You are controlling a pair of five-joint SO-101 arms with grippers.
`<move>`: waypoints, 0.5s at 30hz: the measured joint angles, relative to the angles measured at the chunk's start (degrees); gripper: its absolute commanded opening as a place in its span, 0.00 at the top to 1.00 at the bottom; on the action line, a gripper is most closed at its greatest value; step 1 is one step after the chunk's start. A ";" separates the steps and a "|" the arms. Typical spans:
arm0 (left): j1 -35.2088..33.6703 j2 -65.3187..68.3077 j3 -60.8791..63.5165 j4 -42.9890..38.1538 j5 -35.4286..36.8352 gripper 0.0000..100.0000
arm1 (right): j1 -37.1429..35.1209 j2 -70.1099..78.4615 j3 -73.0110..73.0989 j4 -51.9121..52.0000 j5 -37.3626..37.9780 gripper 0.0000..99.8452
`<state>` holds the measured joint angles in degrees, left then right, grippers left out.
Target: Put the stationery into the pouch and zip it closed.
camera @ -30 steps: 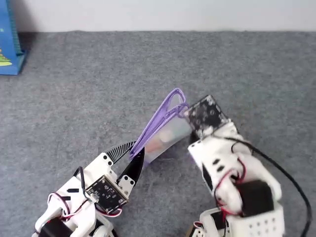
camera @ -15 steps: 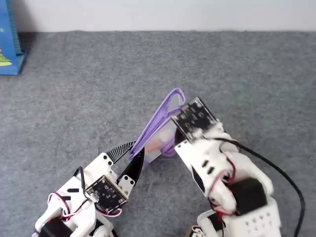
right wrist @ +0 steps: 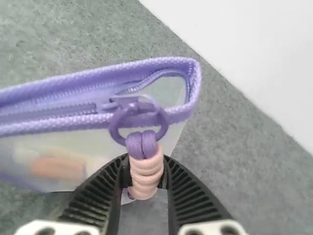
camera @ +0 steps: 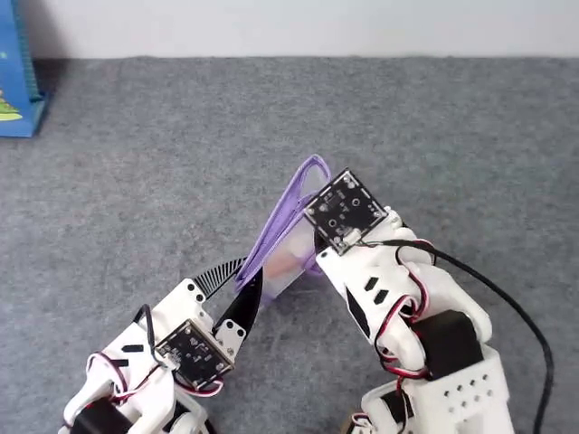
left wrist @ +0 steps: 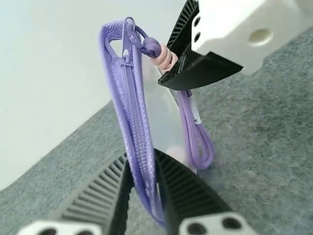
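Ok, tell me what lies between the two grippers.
The pouch's zipper edge spans it, left gripper pinching one end, right gripper holding the pull; left wrist view.

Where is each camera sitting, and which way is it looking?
High view: fixed above the table, looking down at the pouch; both arms show, the left gripper at one end of the pouch.
Left wrist view: on the left arm, looking along its own fingers, shut on the pouch's zip edge, towards the right gripper.
Right wrist view: on the right arm, looking past its own fingers, shut on the pink zip pull, at the pouch.
Shared: both wrist views show the pouch and that pull.
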<state>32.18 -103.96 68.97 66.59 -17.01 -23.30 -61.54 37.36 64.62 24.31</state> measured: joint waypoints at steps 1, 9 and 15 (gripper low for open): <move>0.09 0.00 0.00 0.00 0.00 0.99 | 1.05 -0.53 0.00 0.00 0.44 0.99; 0.26 0.00 0.09 0.00 0.00 0.99 | 9.58 -3.25 -0.09 -2.55 7.38 0.99; 0.26 0.00 0.09 0.00 -0.18 0.99 | 14.33 0.00 -0.26 -8.18 9.32 0.99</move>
<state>32.44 -103.96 69.05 66.59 -17.19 -8.97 -61.54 37.10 56.44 33.63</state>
